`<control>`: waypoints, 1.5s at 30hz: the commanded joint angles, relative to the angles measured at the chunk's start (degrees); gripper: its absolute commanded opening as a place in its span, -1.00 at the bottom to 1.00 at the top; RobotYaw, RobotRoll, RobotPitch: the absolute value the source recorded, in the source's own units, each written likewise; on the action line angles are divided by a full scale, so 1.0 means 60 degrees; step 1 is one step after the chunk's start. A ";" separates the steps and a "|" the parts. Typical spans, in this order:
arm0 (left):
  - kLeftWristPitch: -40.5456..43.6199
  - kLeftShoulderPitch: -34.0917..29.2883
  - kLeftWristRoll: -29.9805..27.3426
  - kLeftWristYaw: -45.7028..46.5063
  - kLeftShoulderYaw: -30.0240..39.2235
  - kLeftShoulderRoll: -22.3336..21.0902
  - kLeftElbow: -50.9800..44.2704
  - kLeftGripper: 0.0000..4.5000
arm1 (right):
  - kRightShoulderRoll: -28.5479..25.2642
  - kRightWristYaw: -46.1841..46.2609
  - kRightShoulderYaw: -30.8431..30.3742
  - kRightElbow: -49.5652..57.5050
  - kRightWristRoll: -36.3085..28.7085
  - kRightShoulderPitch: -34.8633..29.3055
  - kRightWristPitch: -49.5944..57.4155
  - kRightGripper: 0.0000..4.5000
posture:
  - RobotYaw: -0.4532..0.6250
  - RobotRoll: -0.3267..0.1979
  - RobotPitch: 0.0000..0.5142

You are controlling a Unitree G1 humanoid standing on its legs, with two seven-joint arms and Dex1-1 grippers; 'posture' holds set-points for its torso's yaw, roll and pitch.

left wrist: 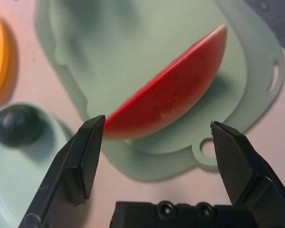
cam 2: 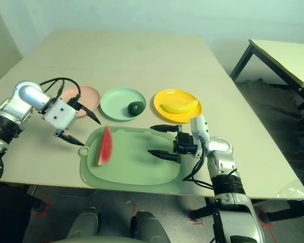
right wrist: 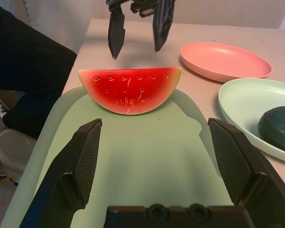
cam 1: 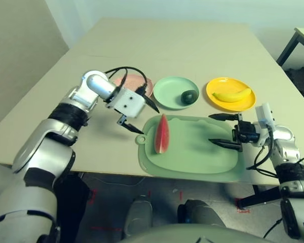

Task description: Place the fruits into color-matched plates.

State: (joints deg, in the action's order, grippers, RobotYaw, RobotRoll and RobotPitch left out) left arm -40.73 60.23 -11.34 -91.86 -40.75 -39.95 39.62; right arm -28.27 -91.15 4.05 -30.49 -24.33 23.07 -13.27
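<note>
Green mat (cam 1: 192,152) lies at near table edge, nearest to camera. Watermelon wedge (cam 1: 162,133) stands on its left part, rind facing down. Pink plate (cam 1: 140,82) far left, partly hidden behind left gripper (cam 1: 140,114) and its cable. Left gripper fingers spread wide, empty, hovers just left of wedge, not touching. Right gripper (cam 1: 226,130) wide open over right part of mat, empty. Avocado (cam 1: 189,96) in green plate (cam 1: 169,92). Banana (cam 1: 233,94) in yellow plate (cam 1: 218,86).

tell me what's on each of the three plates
Green plate holds the avocado; yellow plate holds the banana. The pink plate looks bare, though the left arm covers part of it in the head views.
</note>
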 commanded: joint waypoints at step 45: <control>-0.0030 0.0772 0.3448 0.0666 0.1837 0.2078 0.3383 -0.11 | -0.0074 0.0457 -0.0219 0.1625 -0.0161 -0.1135 0.0826 1.00 | -0.11 0.25 -0.87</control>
State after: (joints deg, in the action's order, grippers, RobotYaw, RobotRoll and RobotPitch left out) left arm -42.61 63.28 10.42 -87.76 -31.63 -26.55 59.24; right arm -28.26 -88.55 2.63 -20.37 -24.80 15.68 -7.95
